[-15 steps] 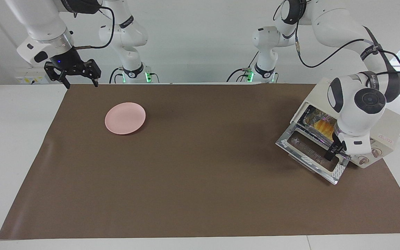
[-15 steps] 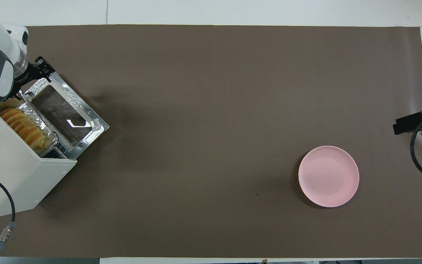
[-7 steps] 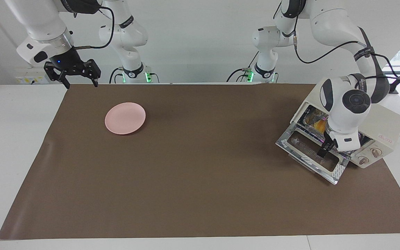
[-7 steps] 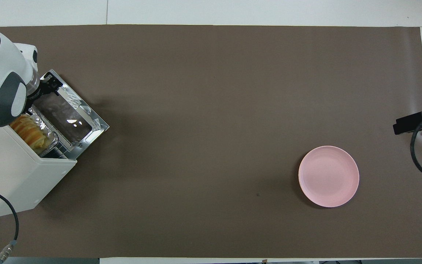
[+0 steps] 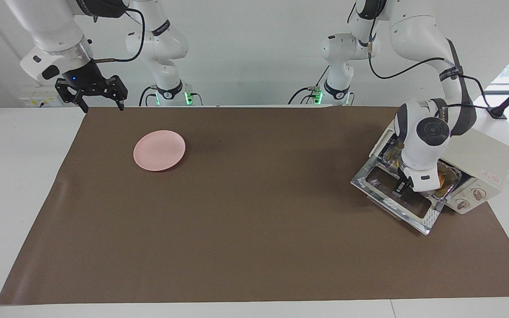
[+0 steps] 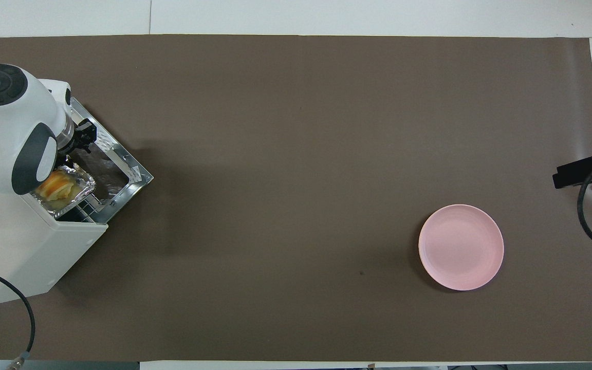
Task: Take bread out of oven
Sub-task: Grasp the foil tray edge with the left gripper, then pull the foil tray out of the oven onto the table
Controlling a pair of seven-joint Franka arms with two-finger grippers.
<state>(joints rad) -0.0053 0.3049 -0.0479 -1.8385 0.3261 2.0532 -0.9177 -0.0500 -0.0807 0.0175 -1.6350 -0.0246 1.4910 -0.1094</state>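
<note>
Bread in foil tray, at open oven mouth

The oven is sitting at the facing view's right edge, its door lying open on the tabletop; the plate is lying upper left

You see one oven with its door down, one loaf of bread in one foil tray, one pink plate, and two grippers: left, right.
</note>
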